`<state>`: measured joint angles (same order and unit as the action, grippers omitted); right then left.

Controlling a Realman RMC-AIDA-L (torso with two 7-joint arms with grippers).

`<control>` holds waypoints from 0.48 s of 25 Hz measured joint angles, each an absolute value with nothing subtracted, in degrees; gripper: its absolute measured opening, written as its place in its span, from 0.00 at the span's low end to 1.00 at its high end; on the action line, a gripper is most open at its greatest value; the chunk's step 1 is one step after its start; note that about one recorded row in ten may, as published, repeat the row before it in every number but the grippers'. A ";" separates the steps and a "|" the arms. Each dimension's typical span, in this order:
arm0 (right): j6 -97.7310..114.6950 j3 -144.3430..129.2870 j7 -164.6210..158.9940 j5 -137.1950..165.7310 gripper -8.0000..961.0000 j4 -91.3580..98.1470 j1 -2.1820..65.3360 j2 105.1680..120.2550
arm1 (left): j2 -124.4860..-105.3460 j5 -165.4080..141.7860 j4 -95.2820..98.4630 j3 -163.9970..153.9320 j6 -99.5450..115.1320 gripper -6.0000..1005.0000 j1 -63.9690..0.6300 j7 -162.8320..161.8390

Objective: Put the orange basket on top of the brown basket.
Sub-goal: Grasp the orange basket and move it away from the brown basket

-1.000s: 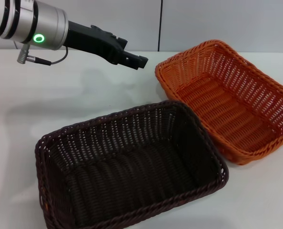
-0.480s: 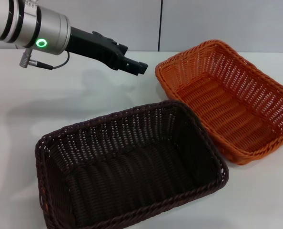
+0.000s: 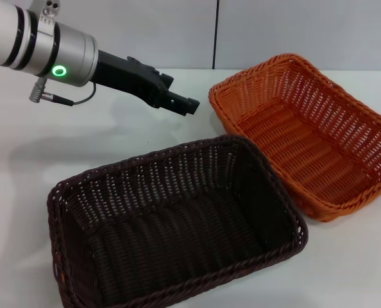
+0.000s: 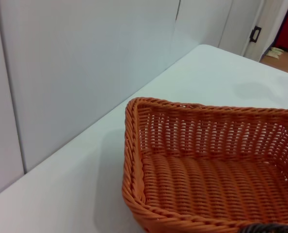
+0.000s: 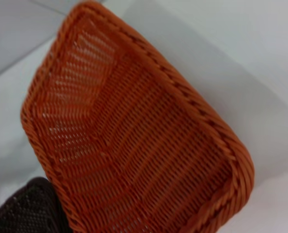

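The orange basket (image 3: 306,135) sits empty on the white table at the right. The brown basket (image 3: 171,224) sits empty at the front centre, one corner touching the orange basket's side. My left gripper (image 3: 189,104) hangs over the table just left of the orange basket's near-left corner and behind the brown basket, holding nothing. The left wrist view shows the orange basket (image 4: 207,179) close by. The right wrist view looks down on the orange basket (image 5: 134,141) and a corner of the brown basket (image 5: 23,208). My right gripper is out of view.
The white table (image 3: 81,147) runs back to a grey panelled wall (image 3: 274,32). A cable (image 3: 75,83) loops under the left wrist.
My left gripper has come down and a little toward the front, staying beside the orange basket's left corner. The baskets have not moved.
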<state>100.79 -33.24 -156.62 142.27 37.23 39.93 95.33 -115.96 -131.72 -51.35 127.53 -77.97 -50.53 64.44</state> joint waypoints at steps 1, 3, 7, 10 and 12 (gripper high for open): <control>100.67 -33.55 -156.63 142.28 0.72 37.21 39.95 95.34 | -115.95 -131.74 -50.56 127.53 -77.87 0.86 -50.71 65.03; 100.40 -33.55 -156.65 142.29 0.72 37.14 39.92 95.39 | -115.95 -131.74 -50.28 127.52 -77.84 0.86 -50.77 65.19; 99.20 -33.57 -156.52 142.30 0.72 35.79 39.89 95.63 | -115.93 -131.75 -49.28 127.52 -77.71 0.86 -50.84 65.85; 98.10 -33.50 -156.17 142.27 0.72 35.42 39.92 96.03 | -115.94 -131.75 -48.99 127.53 -77.65 0.86 -50.89 66.08; 97.23 -33.45 -155.99 142.15 0.72 34.92 39.94 96.17 | -115.95 -131.75 -48.75 127.53 -77.66 0.86 -50.89 66.09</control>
